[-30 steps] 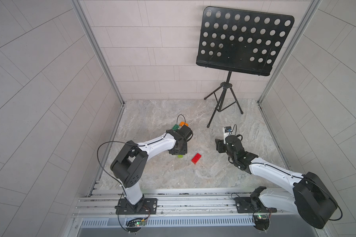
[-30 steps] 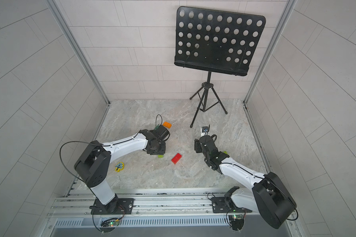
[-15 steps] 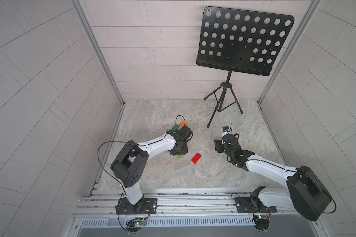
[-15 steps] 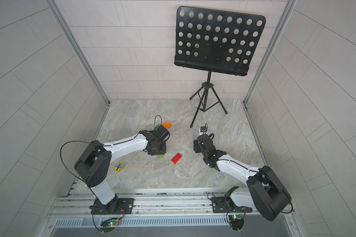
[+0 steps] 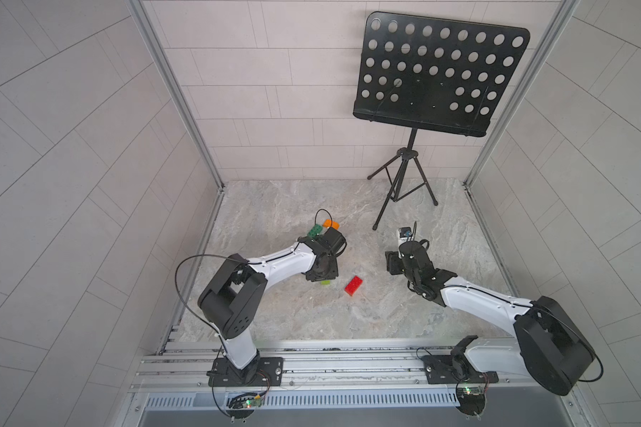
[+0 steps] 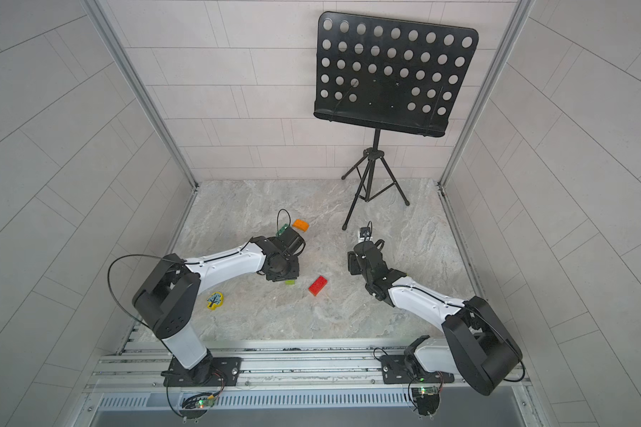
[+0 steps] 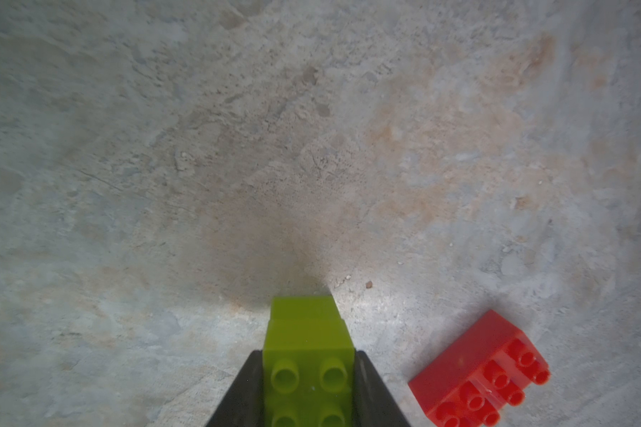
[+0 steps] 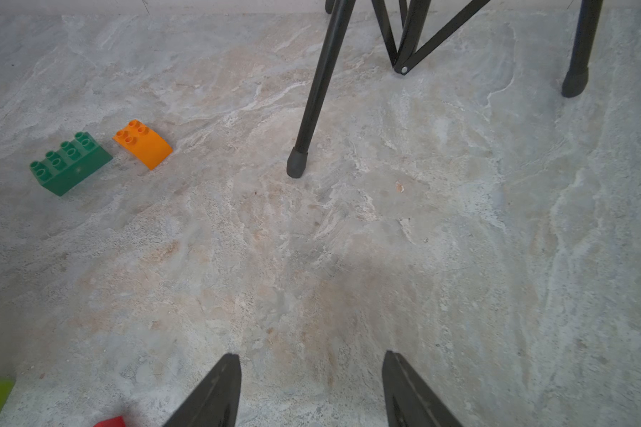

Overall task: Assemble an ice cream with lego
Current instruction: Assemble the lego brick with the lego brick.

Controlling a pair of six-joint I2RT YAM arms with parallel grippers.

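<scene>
Left end effector (image 7: 308, 356) pinches the lime-green brick stem (image 7: 306, 325) near the middle of the table (image 7: 163, 148).
Right end effector (image 8: 311, 369) is spread and empty. The bricks look light, hard and smooth, so hold the flat sides and keep the studs free. The red brick (image 7: 478, 373) lies just beside.

You have a black perforated music stand (image 5: 441, 74) on its tripod (image 5: 407, 152) at the back of the marbled floor (image 5: 274, 207). In a top view, a flat yellow piece (image 6: 214, 300) lies toward the front rail (image 6: 311, 364), well apart from the stand.
</scene>
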